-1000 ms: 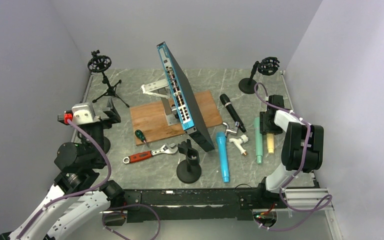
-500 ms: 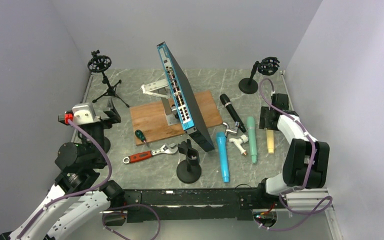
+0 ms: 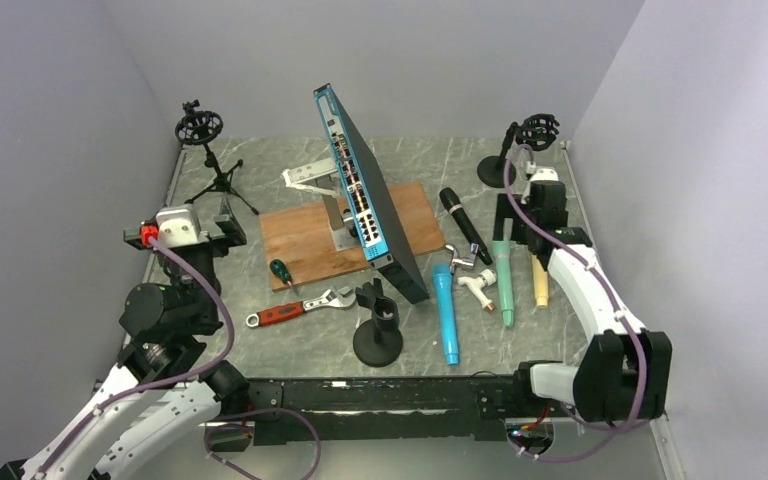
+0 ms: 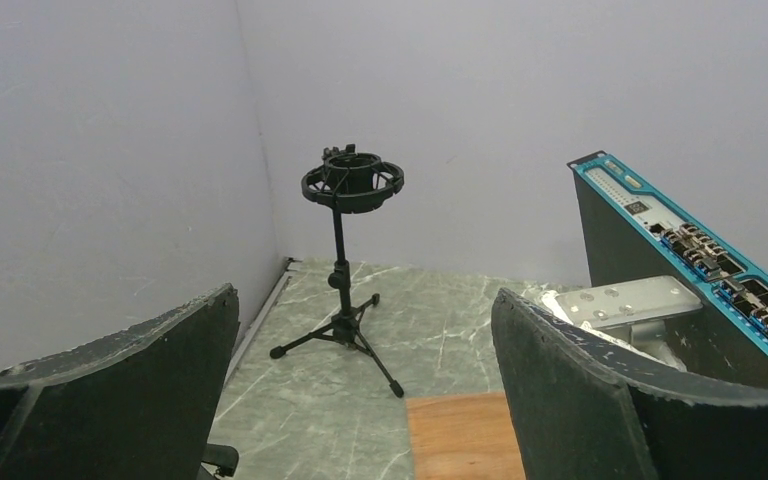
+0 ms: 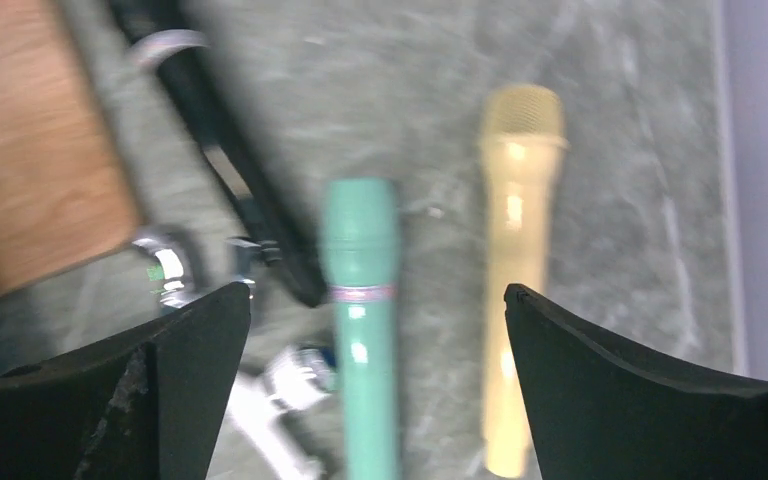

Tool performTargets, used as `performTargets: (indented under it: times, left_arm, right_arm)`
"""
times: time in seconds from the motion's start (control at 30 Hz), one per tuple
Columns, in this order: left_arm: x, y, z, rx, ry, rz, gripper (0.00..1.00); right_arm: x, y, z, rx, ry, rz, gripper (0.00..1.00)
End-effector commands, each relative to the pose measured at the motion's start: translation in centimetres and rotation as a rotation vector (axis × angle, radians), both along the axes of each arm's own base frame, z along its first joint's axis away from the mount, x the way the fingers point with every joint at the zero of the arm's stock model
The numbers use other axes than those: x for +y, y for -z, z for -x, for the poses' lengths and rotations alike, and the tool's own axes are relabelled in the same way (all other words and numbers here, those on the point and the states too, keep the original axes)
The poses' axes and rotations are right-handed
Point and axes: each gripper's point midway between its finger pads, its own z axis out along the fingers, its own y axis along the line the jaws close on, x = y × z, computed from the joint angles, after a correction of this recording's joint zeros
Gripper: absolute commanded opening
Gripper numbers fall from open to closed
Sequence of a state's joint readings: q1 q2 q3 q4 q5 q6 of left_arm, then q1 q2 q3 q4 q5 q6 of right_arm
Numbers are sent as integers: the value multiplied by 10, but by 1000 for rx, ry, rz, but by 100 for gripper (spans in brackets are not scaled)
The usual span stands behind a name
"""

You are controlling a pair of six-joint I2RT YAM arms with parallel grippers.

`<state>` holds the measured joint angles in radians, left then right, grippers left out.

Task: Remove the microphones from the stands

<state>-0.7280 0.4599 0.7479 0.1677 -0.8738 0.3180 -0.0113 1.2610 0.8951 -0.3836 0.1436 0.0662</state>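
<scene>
Four microphones lie flat on the table at the right: black point(image 3: 464, 225), blue point(image 3: 445, 312), green point(image 3: 503, 282) and cream point(image 3: 539, 282). My right gripper point(image 3: 522, 222) hovers open and empty above the heads of the green point(image 5: 360, 300) and cream point(image 5: 516, 250) ones, its jaws point(image 5: 380, 385) wide apart in the blurred right wrist view. A round-base stand point(image 3: 520, 145) is just beyond it at the back right. A tripod stand point(image 3: 210, 150) with a ring mount point(image 4: 352, 182) is at the back left. My left gripper point(image 3: 195, 228) is open and empty point(image 4: 365, 390), facing it.
A blue-edged network switch point(image 3: 365, 195) stands tilted on a wooden board point(image 3: 305, 240) mid-table. A short black clip stand point(image 3: 378, 332), a red-handled wrench point(image 3: 300, 308), a screwdriver point(image 3: 280, 270) and white fittings point(image 3: 475, 283) lie near the front. Grey walls close in on three sides.
My right arm has swung away from me toward the back right stand. The green microphone shifted slightly left and now lies still. My left gripper moved a little to the right.
</scene>
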Motion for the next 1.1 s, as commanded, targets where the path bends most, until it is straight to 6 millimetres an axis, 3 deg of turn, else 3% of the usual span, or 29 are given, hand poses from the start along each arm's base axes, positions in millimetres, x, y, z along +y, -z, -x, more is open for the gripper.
performTargets:
  times: [0.0,0.13,0.2,0.43,0.63,0.8,1.07]
  left_arm:
    - [-1,-9,-3,-4,-12,12,99]
    - [-12,-25,-7,43,38,7,100]
    - [-18,-36,-9,66,65,7,99]
    - [-25,-77,-27,112,84,48,99]
    - [0,-94,-70,154,60,186,100]
    - [24,-76,-118,269,89,381,99]
    - [104,-13,-169,277,176,873,99]
  right_arm:
    - [65,-41,-11,-166,-185,-57,100]
    - [115,-55,4,-262,-328,-163,100]
    - [129,-63,14,-311,-362,-233,100]
    - [144,-85,46,-365,-416,-373,100]
    - [160,-98,64,-381,-533,-424,100]
    - [167,-113,74,-409,-606,-435,100]
    - [162,-122,80,-461,-599,-419,100]
